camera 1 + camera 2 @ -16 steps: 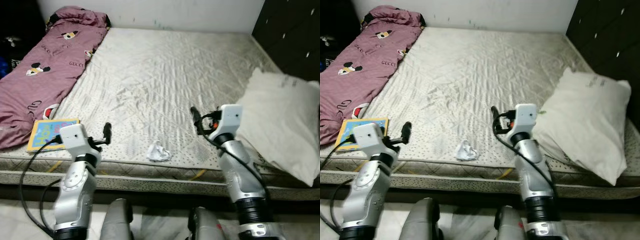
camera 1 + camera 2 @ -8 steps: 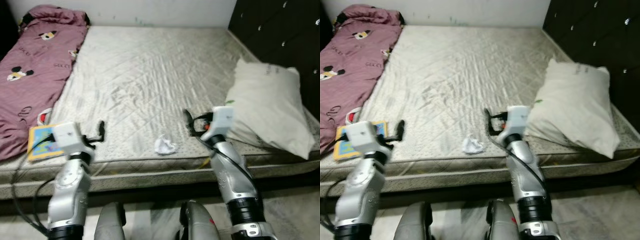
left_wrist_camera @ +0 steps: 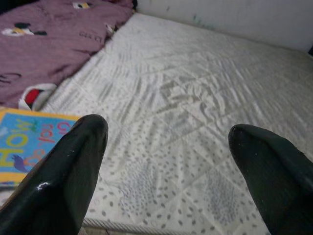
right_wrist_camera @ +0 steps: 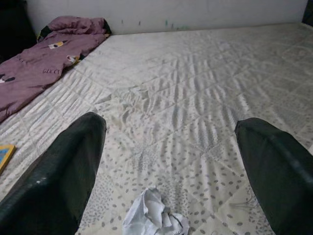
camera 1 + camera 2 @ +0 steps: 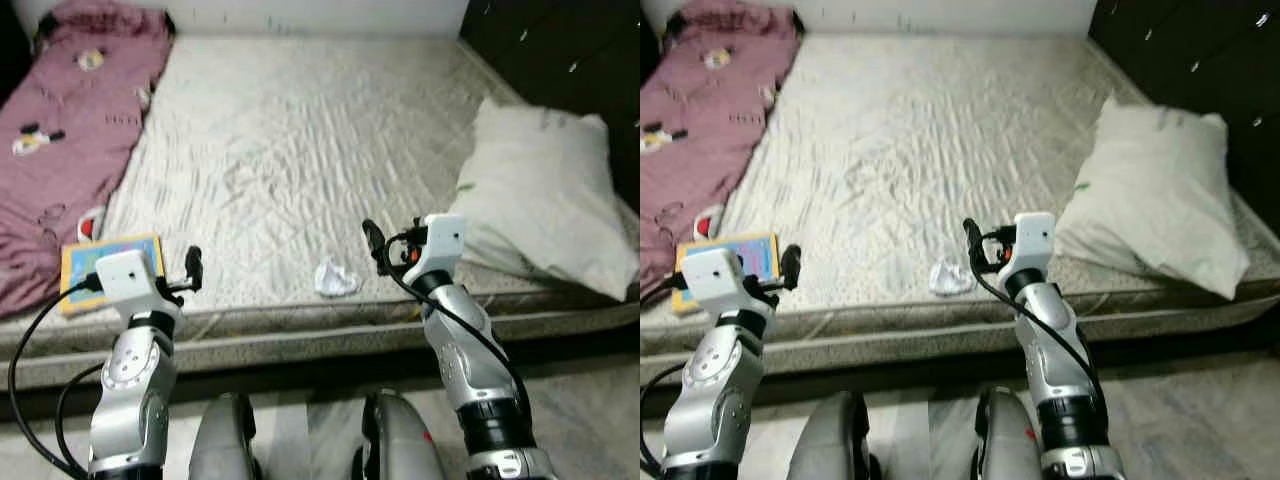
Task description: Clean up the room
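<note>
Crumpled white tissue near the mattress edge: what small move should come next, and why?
Probably lower the right gripper forward onto the crumpled white tissue. The tissue lies loose on the grey quilted mattress, just ahead of and between the open black fingers, which hover above it without touching. The left gripper sits further off, by the colourful book.

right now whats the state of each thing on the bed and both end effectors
crumpled paper: balled up, loose near the mattress's front edge
picture book: closed, flat by the blanket
blanket: rumpled along the left side
pillow: propped up on the right
left end effector: open, holding nothing
right end effector: open, above the paper
</note>
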You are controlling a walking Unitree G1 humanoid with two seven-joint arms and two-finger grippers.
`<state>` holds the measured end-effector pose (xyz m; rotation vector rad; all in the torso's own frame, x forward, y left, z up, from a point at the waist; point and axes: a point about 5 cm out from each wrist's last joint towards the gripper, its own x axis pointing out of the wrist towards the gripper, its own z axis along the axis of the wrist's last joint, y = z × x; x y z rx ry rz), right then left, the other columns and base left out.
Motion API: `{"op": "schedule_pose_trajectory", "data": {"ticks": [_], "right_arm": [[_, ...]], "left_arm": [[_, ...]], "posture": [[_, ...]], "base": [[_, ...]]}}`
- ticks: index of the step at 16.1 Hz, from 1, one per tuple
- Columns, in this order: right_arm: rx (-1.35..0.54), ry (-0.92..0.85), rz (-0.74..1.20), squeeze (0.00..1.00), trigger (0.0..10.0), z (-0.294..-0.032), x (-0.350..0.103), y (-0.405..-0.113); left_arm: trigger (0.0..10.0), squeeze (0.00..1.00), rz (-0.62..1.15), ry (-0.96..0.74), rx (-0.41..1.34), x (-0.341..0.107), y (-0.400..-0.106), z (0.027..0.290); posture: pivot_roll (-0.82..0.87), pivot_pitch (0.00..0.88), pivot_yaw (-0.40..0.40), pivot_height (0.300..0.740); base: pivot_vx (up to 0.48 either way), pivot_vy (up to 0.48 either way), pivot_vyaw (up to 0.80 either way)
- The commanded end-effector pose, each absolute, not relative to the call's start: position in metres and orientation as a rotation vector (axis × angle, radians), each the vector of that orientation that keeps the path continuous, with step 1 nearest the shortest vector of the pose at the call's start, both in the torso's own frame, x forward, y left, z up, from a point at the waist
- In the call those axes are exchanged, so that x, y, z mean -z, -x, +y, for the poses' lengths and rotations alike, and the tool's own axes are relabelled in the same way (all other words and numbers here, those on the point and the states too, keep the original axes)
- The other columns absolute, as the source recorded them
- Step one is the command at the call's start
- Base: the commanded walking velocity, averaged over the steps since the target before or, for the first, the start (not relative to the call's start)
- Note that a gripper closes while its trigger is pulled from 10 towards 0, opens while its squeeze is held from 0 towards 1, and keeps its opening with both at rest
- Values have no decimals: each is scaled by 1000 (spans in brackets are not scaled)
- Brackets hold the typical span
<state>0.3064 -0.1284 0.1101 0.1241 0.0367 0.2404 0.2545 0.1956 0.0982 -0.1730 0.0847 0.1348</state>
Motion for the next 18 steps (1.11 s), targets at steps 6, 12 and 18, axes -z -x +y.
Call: {"op": "schedule_pose_trajectory", "data": {"ticks": [6,12,18], "right_arm": [[-234,-109,41,0,10000,-131,-112,-309],[-255,-105,35,0,10000,-125,-113,-313],[-274,-102,29,0,10000,-120,-115,-317]], "left_arm": [[10000,0,87,135,-178,-101,-260,200],[10000,0,81,124,-199,-101,-264,201],[10000,0,86,115,-234,-101,-267,205]], "posture": [[-70,47,-18,549],[-66,37,-22,545],[-70,48,-24,515]], "base": [[0,0,0],[0,0,0],[0,0,0]]}}
